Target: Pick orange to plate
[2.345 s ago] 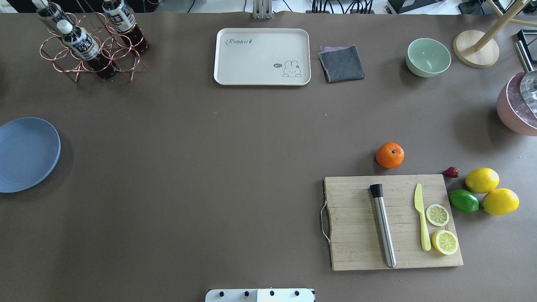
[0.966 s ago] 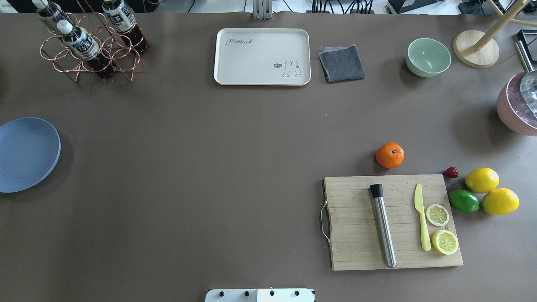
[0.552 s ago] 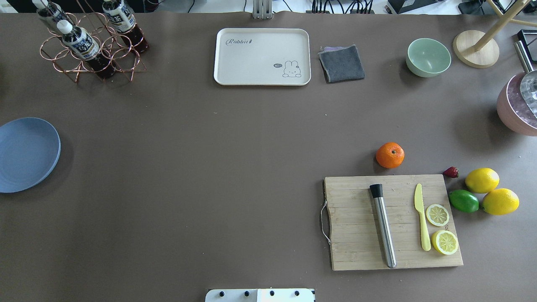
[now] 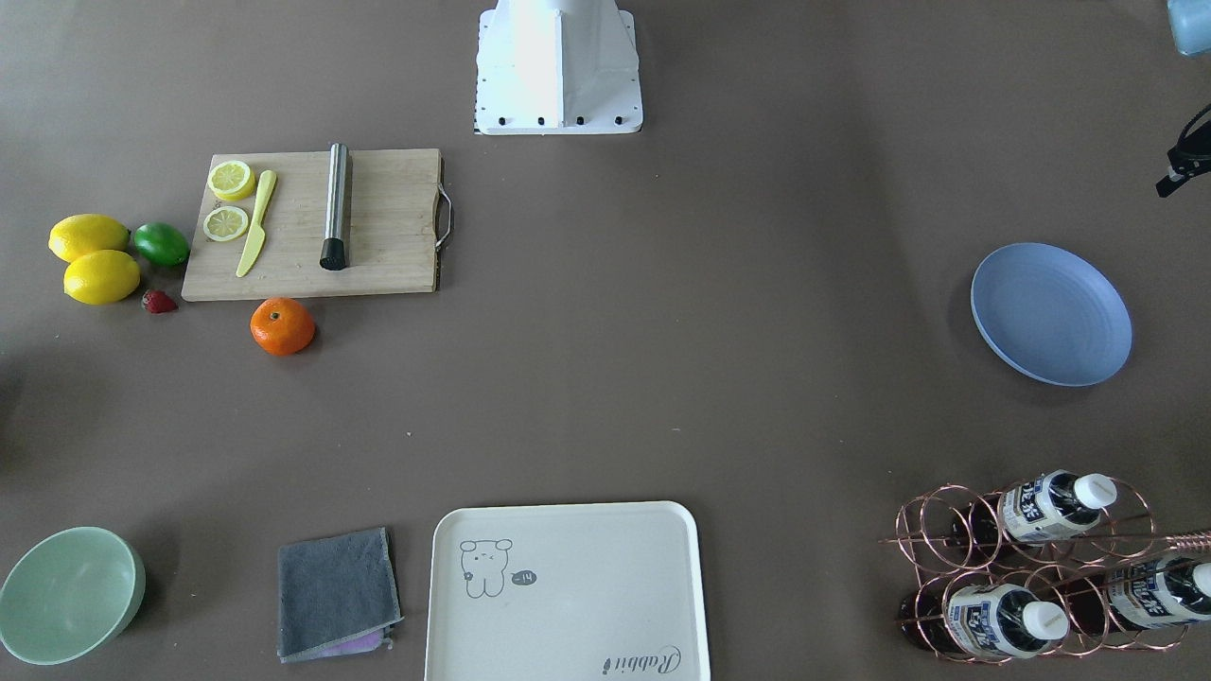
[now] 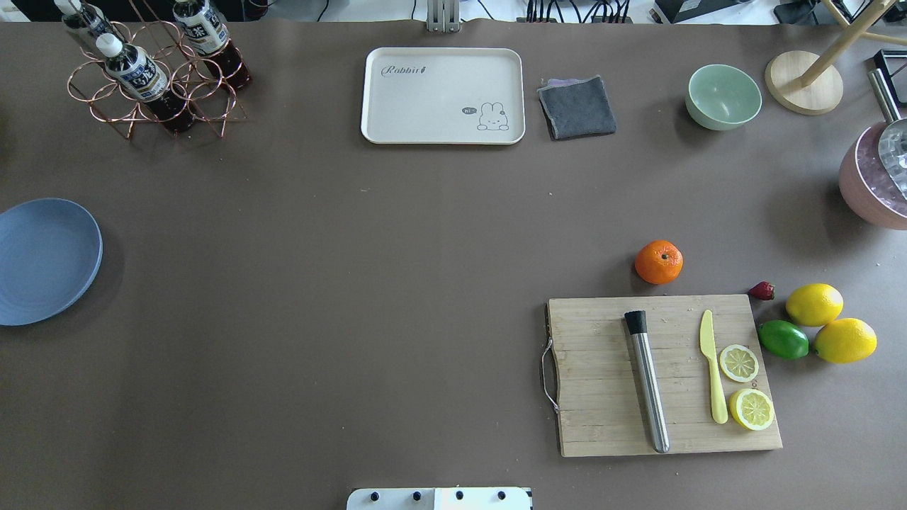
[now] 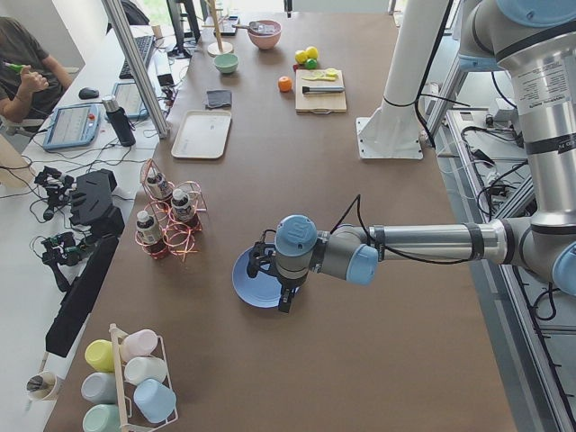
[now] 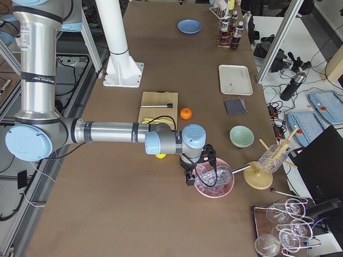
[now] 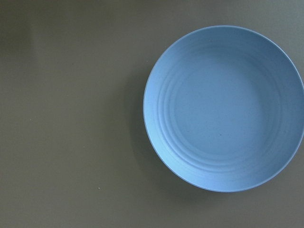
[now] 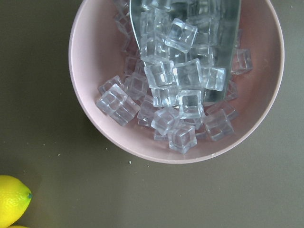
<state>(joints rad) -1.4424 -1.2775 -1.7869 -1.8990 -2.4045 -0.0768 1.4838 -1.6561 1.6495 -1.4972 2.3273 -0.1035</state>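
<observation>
The orange [image 5: 659,262] sits on the brown table just beyond the cutting board's far edge, and it also shows in the front view [image 4: 282,326]. Far to the left, the pale blue plate [image 5: 42,261] lies bare; it takes up the right half of the left wrist view [image 8: 223,109]. My left gripper [image 6: 273,286] hangs over the plate in the exterior left view, and I cannot tell its state. My right gripper [image 7: 197,170] hovers over a pink bowl of ice, well right of the orange, state also unclear. Neither wrist view shows any fingers.
A wooden cutting board [image 5: 666,375] carries a metal muddler, a yellow knife and two lemon slices. Two lemons [image 5: 815,304], a lime [image 5: 783,340] and a strawberry lie to its right. The pink ice bowl [image 9: 95,142], mint bowl [image 5: 723,95], cream tray [image 5: 443,95], grey cloth and bottle rack [image 5: 152,71] line the far side.
</observation>
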